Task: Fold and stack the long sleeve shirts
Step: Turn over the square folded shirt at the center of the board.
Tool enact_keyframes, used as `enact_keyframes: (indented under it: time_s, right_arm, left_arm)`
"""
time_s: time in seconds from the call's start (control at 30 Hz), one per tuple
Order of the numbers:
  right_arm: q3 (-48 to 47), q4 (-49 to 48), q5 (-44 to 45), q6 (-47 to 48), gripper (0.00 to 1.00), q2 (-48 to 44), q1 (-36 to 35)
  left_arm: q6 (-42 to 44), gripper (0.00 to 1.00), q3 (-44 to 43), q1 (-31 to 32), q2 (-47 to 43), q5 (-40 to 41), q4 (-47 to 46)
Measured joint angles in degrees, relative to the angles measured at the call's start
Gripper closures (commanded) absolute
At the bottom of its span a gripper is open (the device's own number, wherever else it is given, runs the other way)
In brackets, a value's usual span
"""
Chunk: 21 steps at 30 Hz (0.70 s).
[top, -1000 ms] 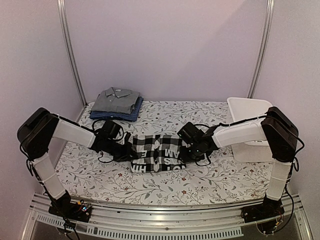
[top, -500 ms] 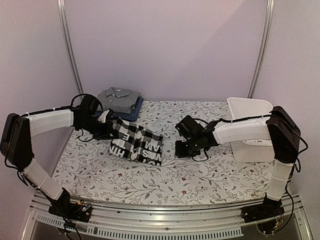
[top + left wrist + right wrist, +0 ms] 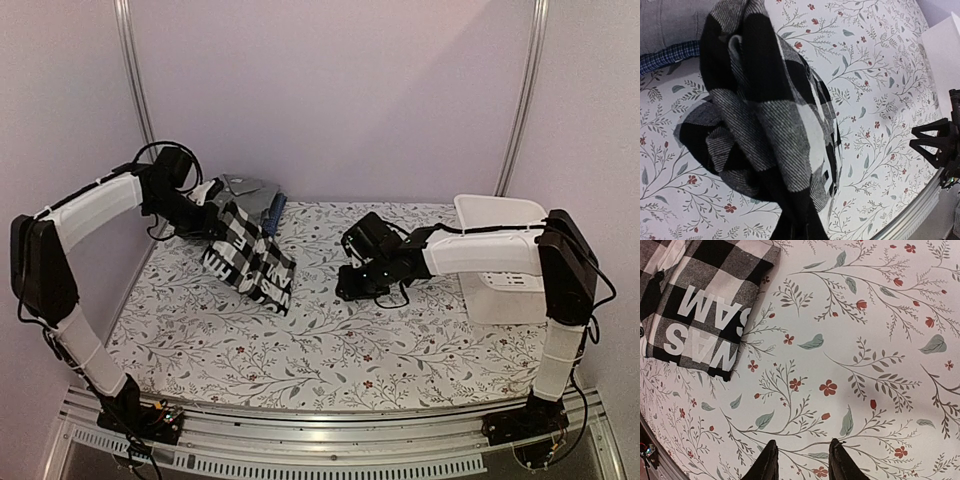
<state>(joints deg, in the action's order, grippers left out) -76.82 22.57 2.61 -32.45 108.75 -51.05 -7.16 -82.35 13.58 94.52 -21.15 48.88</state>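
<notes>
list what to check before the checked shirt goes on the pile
1. left gripper shut on checked shirt: ok
2. checked shirt folded flat: not ok, it hangs bunched and tilted
3. checked shirt above grey shirt: not ok, most of it hangs over the table in front
4. grey shirt squared on blue shirt: cannot tell, partly hidden
5. right gripper empty, apart from checked shirt: ok

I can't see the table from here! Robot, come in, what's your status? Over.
Left gripper shut on checked shirt, which hangs beside grey shirt stacked on blue shirt. Right gripper open, empty, over tablecloth. Nothing in the way. Over.
</notes>
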Motion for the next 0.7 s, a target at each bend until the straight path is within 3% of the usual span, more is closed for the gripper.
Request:
enact_keyframes:
  time_s: [0.13,0.3,0.43,0.7]
  right_arm:
    - [-3.2,-1.7,-2.4,0.9,0.66,2.0,0.0]
    - [-6.8,-3.3,-5.1,1.4,0.78,6.2,0.1]
    - [-14.7,-7.8,-8.0,0.3,0.87,14.1,0.4]
    - [-33.1,-14.3,-13.2,-4.0,0.92,31.8,0.5]
  left_arm:
    - [1.4,1.0,-5.0,0.0,2.0,1.5,3.3]
    - [2.1,1.0,-8.2,0.0,3.9,2.6,6.6]
    - [2.3,1.0,-9.6,0.0,4.9,2.9,7.9]
    - [2.0,1.0,-11.7,0.7,6.1,3.6,10.0]
